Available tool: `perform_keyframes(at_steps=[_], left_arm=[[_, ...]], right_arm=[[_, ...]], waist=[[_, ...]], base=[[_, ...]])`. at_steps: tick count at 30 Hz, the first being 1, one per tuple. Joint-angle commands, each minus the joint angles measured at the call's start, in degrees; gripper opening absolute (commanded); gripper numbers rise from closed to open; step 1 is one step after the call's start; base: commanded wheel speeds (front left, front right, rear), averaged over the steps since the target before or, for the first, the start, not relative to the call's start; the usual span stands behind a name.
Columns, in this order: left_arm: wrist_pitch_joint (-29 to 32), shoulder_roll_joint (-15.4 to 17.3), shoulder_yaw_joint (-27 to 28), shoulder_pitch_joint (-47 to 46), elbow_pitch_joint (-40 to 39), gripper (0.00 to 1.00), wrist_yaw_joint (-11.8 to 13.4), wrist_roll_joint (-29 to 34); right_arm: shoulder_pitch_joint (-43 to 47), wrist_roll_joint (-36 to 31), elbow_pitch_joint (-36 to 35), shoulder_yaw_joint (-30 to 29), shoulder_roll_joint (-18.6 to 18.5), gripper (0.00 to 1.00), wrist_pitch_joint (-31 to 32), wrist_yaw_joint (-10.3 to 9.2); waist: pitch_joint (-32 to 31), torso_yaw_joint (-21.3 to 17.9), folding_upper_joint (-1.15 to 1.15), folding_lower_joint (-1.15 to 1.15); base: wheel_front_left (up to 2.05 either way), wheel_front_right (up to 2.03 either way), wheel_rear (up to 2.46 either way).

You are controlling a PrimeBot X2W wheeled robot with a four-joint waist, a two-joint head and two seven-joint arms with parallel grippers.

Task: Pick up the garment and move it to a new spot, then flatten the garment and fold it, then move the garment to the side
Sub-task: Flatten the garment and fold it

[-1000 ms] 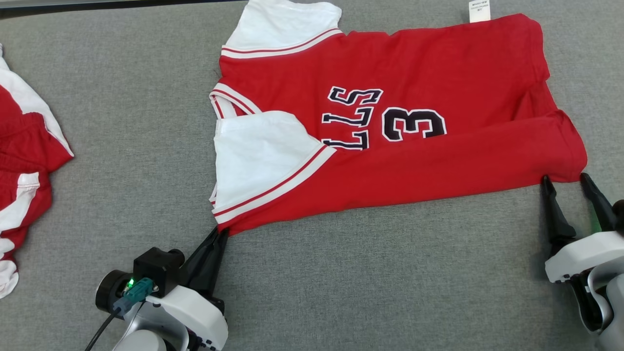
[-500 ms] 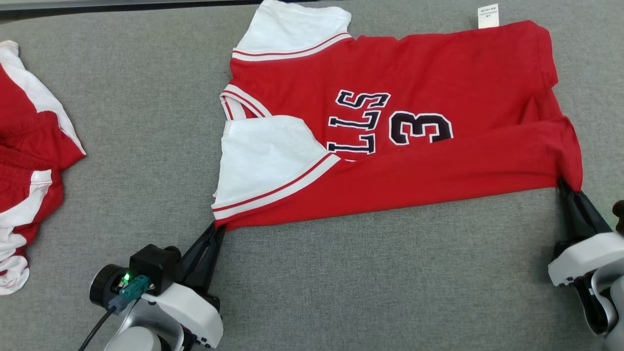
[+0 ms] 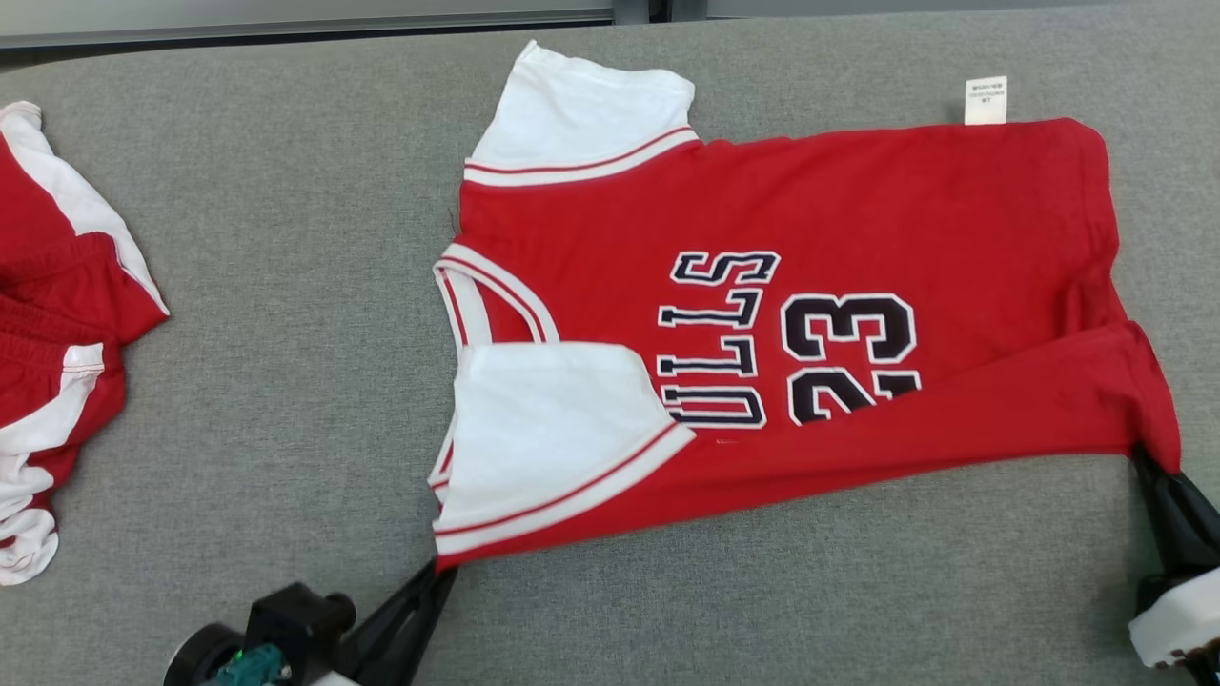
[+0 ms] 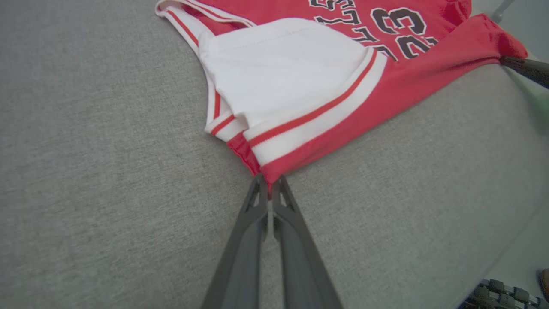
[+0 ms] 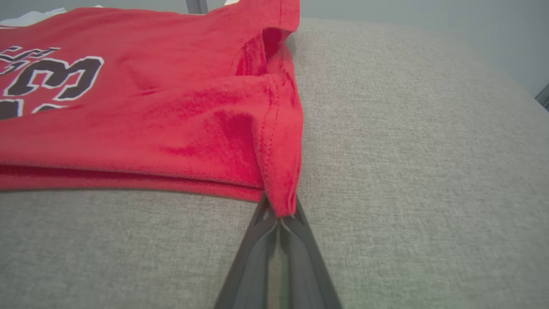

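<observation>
While the red basketball jersey [image 3: 810, 219] lies spread across the middle of the grey cloth-covered table [image 3: 286, 238], each hand grips a corner of its near edge. The left hand [image 3: 444, 572] is pinched tight, its two dark fingers pressed together on the red corner just below the near white sleeve [image 3: 543, 429]. The right hand [image 3: 1140, 457] is likewise closed, its fingers clamped on the hem corner at the opposite end, where the cloth bunches and droops over the fingertips in the right wrist view.

The jersey lies sideways to the robot, neck opening toward the left and hem toward the right. Its near long edge is turned up over the body in a red band that covers the lower part of the number 23 [image 3: 848, 329]. The near white sleeve lies folded on top of the front, beside the dark lettering. The far white sleeve [image 3: 581, 114] sticks out flat toward the back of the table. A small white label [image 3: 986, 100] pokes out from the far edge near the hem.

At the left edge of the table a second red-and-white garment [image 3: 48, 324] lies crumpled, well apart from the jersey and from the left hand. Beyond the table's far edge runs a pale strip.
</observation>
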Motion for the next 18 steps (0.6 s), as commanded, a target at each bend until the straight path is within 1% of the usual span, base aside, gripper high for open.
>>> perform_keyframes(at_steps=[1, 2, 3, 4, 5, 7, 10, 11, 12, 13, 14, 16, 18], left_arm=[[1.11, 1.21, 0.13, 1.53, -1.68, 0.0, 0.76, -0.45], [1.94, 1.92, 0.12, 2.59, -3.23, 0.0, 1.14, -0.67], [1.94, 1.92, 0.12, 2.59, -3.23, 0.0, 1.14, -0.67], [3.52, 3.06, 0.17, 4.32, -6.07, 0.0, 2.27, -0.77], [3.52, 3.06, 0.17, 4.32, -6.07, 0.0, 2.27, -0.77], [4.73, 3.97, 0.15, 5.61, -8.4, 0.0, 3.24, -0.56], [6.06, 3.84, -0.05, 6.17, -9.91, 0.0, 4.48, -0.68], [6.05, 3.41, -0.13, 6.0, -9.68, 0.0, 4.69, -0.85], [5.97, 3.05, -0.24, 5.76, -9.4, 0.31, 4.85, -0.85], [5.7, 2.49, -0.19, 5.64, -9.19, 0.69, 5.13, -1.07], [5.57, 2.13, -0.31, 5.55, -8.94, 1.0, 5.2, -1.15], [5.24, 1.39, -0.2, 5.51, -8.87, 1.0, 5.52, -1.54], [5.03, 1.61, 0.26, 5.59, -9.33, 1.0, 5.72, -1.52]], right_arm=[[1.18, 0.79, -0.29, -0.38, -1.41, 0.0, -0.05, -0.16], [2.04, 1.15, -0.75, -0.58, -1.86, 0.0, -0.05, -0.16], [2.04, 1.15, -0.75, -0.58, -1.86, 0.0, -0.05, -0.16], [3.63, 1.71, -1.83, -1.23, -2.76, 0.0, 0.31, -0.16], [3.63, 1.71, -1.83, -1.23, -2.76, 0.0, 0.31, -0.16], [4.63, 1.52, -2.83, -1.86, -3.31, 0.0, 0.57, -0.17], [6.19, 2.04, -3.87, -2.45, -3.19, 0.0, 1.12, -0.17], [6.43, 2.04, -3.95, -2.4, -3.06, 0.11, 1.24, -0.17], [6.59, 1.96, -4.02, -2.57, -2.96, 0.46, 1.36, -0.16], [6.74, 2.13, -4.05, -3.02, -2.71, 0.9, 1.3, -0.17], [6.99, 2.36, -4.23, -3.48, -2.63, 1.0, 1.2, -0.17], [8.09, 2.57, -5.37, -4.74, -2.72, 1.0, 0.93, -0.15], [9.68, 2.85, -6.37, -6.0, -3.4, 1.0, 1.15, -0.15]], waist=[[0.16, 0.06, 0.0, 0.0], [0.2, 0.08, 0.0, 0.0], [0.2, 0.08, 0.0, 0.0], [0.3, 0.1, 0.0, 0.0], [0.3, 0.1, 0.0, 0.0], [0.41, 0.06, 0.0, 0.0], [0.53, 0.13, 0.0, 0.0], [0.49, 0.16, 0.0, 0.0], [0.44, 0.17, 0.0, 0.0], [0.37, 0.18, 0.0, 0.0], [0.29, 0.19, 0.0, 0.0], [0.13, 0.28, 0.0, 0.0], [0.1, 0.32, 0.0, 0.0]], base=[[0.0, 0.0, 0.0], [0.0, 0.0, 0.0], [0.0, 0.0, 0.0], [0.0, 0.0, 0.0], [0.0, 0.0, 0.0], [0.0, 0.0, 0.0], [0.0, 0.0, 0.0], [0.0, 0.0, 0.0], [0.0, 0.0, 0.0], [0.0, 0.0, 0.0], [0.0, 0.0, 0.0], [0.0, 0.0, 0.0], [0.0, 0.0, 0.0]])
